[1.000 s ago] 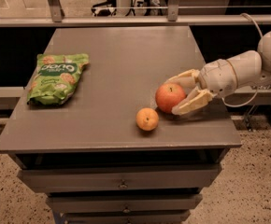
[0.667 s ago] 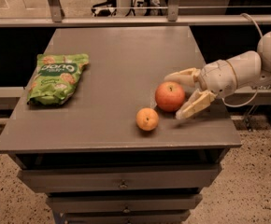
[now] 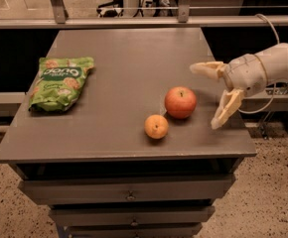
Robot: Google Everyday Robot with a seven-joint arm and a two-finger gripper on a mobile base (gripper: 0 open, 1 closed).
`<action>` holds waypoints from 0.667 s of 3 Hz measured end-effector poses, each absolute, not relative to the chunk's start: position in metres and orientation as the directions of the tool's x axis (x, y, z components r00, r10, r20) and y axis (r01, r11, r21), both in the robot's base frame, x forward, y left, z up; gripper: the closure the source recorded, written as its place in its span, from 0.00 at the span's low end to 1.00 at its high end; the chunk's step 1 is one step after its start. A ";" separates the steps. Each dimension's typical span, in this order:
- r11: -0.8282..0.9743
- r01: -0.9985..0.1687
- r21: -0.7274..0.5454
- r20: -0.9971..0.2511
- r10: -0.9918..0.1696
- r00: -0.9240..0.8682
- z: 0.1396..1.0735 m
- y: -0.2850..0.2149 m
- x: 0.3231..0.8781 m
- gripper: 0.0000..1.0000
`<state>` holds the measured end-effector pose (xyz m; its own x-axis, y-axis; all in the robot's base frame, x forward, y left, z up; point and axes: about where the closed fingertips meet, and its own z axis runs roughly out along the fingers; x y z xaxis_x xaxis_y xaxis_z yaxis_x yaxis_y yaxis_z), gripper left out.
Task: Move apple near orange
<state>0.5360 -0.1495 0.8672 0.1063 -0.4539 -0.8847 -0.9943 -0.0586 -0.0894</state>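
Jaws let go and pulled back right of the apple (image 3: 180, 102), wide open | orange (image 3: 156, 126) sat just beside apple

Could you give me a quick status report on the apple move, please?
Gripper open, right of apple, clear of it. Apple on table, close beside orange. Nothing between them.

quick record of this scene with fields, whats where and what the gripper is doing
apple: on the table, close beside the orange, not held
orange: near the front edge, just front-left of the apple
chip bag: green, lying flat at the left
gripper: right of the apple, apart from it, jaws open, empty
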 end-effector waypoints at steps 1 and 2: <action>0.022 -0.985 -0.170 -0.841 -0.523 0.134 0.899 -0.186 0.546 0.00; 0.037 -0.981 -0.192 -0.836 -0.529 0.143 0.907 -0.191 0.551 0.00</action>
